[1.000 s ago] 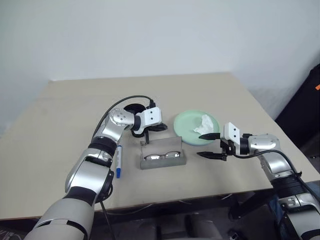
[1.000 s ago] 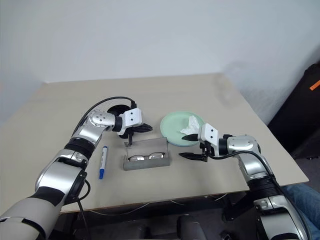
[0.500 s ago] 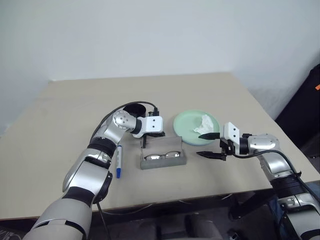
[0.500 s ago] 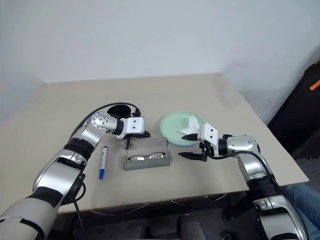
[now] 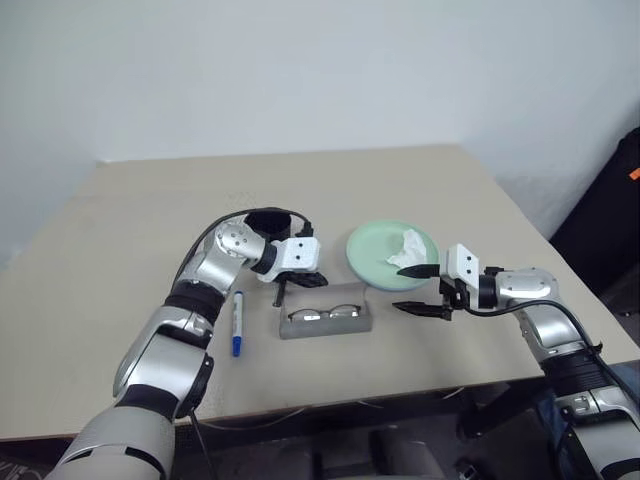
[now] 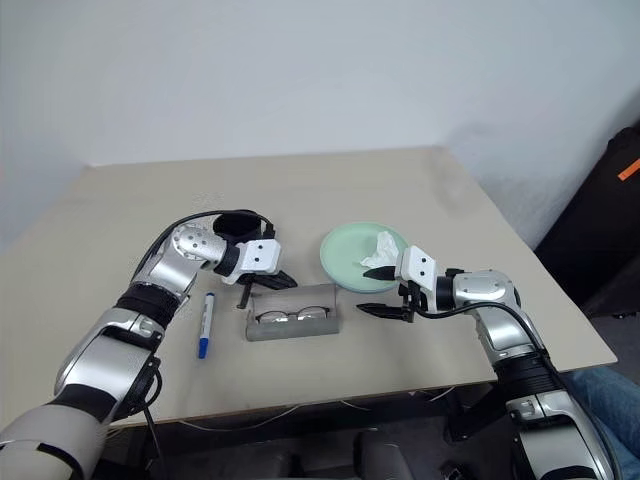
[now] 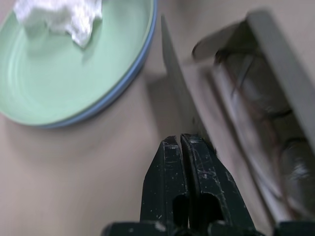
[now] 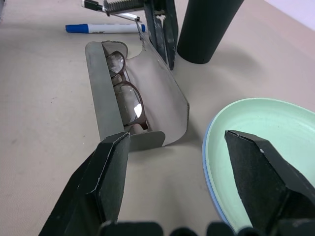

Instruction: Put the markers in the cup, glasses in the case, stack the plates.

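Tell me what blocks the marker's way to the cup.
The left tool, shut, with its arm, hangs between the marker and the cup. The table between them carries nothing else; the case lies off to the side.

Both head eyes are looking down over the table [image 5: 130,210]; each wrist camera is peering close along its pincer, sharing the case [image 8: 147,105].

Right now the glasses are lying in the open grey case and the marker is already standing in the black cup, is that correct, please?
Not quite. The glasses do lie in the open grey case, but the marker is not in the black cup: the right eye view shows it lying flat on the table, beside the case.
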Tool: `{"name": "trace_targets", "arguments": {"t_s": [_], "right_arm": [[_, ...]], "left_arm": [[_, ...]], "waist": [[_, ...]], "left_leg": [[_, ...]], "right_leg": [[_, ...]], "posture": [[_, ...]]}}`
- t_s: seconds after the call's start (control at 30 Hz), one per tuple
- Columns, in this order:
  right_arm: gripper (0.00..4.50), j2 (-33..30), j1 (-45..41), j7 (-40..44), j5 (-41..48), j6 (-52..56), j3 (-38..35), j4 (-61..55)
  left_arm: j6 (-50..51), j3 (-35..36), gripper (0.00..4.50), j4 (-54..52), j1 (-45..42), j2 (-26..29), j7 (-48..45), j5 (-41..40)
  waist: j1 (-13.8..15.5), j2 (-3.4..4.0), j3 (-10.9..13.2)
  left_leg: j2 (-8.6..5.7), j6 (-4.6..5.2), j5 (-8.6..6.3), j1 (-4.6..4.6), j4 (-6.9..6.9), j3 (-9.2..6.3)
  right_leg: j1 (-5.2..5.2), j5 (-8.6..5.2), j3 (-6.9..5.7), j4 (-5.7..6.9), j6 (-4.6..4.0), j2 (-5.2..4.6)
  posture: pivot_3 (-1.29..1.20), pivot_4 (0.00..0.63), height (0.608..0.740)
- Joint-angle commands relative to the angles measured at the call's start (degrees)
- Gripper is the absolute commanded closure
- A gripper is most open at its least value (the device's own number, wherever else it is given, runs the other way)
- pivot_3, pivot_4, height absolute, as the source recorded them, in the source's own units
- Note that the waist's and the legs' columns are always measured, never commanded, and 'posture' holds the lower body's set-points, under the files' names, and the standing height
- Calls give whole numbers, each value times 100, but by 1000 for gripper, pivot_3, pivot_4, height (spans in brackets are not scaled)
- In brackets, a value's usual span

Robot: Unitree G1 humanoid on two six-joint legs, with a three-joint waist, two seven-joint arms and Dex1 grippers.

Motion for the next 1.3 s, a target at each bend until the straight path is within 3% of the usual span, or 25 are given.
{"name": "trace_targets", "arguments": {"t_s": [0.03,0.5,0.7,0.9,1.03,1.3], "right_arm": [[1148,14,-135,-7,57,-116,-110,-5],[1148,16,-180,28,36,-166,-96,72],[1148,18,-194,29,29,-171,-94,75],[1148,14,-180,35,33,-185,-100,71],[1148,14,-193,60,55,-197,-109,100],[1148,41,-367,575,364,106,-92,128]], "left_arm": [[320,111,4476,-719,171,153,-302,-329],[1112,51,4476,-2123,1027,528,-379,-502],[1425,358,4476,-2683,1398,678,65,-681],[2199,1139,4476,-3928,2121,855,791,-1275],[2980,1874,4476,-5042,3080,917,1594,-1618],[3977,2844,4476,-5948,4321,117,4020,-1478]], "waist": [[-1,0,0],[1,0,0],[-1,1,0],[0,1,0],[-6,1,0],[18,-1,-1]], "left_leg": [[0,0,0,0,0,0],[0,1,0,3,1,3],[2,1,0,4,1,4],[6,1,0,4,1,3],[8,0,0,7,-4,4],[11,0,1,10,0,-3]], "right_leg": [[0,0,1,0,0,0],[0,-1,4,1,-1,0],[-1,-1,5,1,-1,0],[-6,-1,4,2,-1,0],[-8,-1,5,3,-1,-1],[-1,-1,-10,3,-1,-3]], "posture": [[0,0,740],[0,0,740],[0,0,740],[0,0,740],[0,0,740],[0,0,740]]}}
